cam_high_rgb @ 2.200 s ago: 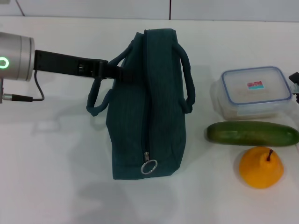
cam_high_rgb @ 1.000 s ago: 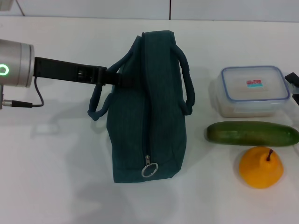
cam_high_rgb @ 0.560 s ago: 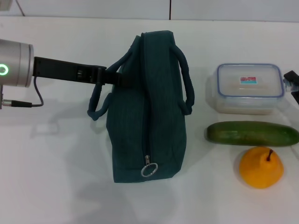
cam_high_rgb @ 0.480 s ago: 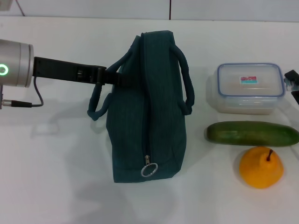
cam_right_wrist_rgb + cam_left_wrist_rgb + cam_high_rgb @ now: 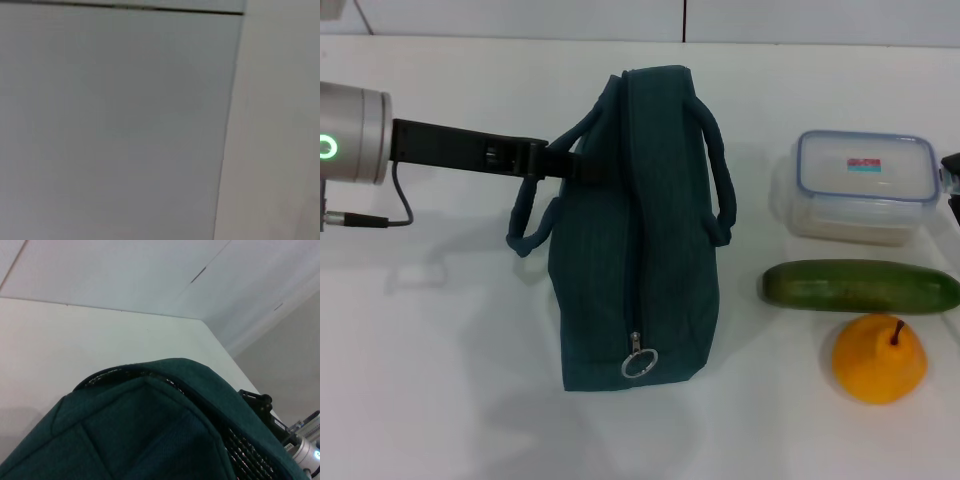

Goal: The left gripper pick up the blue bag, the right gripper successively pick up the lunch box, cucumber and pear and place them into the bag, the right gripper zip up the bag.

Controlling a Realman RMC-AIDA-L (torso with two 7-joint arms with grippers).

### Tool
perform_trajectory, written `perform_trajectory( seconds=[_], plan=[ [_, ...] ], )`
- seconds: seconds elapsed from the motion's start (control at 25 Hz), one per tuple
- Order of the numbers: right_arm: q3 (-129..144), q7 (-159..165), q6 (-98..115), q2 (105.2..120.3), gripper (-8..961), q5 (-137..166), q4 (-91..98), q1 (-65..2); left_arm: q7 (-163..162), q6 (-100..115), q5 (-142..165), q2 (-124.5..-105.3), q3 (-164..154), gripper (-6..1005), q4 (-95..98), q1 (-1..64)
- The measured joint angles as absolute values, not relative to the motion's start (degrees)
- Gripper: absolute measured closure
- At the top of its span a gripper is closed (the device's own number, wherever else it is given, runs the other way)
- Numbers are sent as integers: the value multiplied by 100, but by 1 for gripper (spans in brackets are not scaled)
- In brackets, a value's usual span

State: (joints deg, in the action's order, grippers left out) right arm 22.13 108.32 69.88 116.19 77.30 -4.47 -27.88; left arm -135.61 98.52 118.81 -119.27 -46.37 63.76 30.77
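Bag's side fabric clamped in left pincer point(image 5: 563, 162). Lunch box point(image 5: 863, 186), red-teal label unreadable, beside right pincer point(image 5: 952, 180), grip unclear; open surface point(image 5: 440, 380) around.

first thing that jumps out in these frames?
The blue bag standing mid-table, zipper open, with the left gripper reaching in from the left at its side. To its right sit the lunch box, the cucumber and the pear in a column, far to near. The right gripper barely shows at the right edge beside the lunch box.

White table point(image 5: 440, 380); pale wall point(image 5: 520, 18) with dark seam
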Motion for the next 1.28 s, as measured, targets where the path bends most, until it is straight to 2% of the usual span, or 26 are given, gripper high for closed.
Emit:
perform_trajectory(
  seconds=[0.48,1.28],
  plan=[
    [2206,11664,7204,11619,856,7699,-577,-2753,-13509,9634,11876,-11927,-4643,941,6392,3136],
    [1760,11921,8446,11617,857,7629,-718,-2639,-14265,9713,11929,-11806,-4669,941,7101,3274]
  ],
)
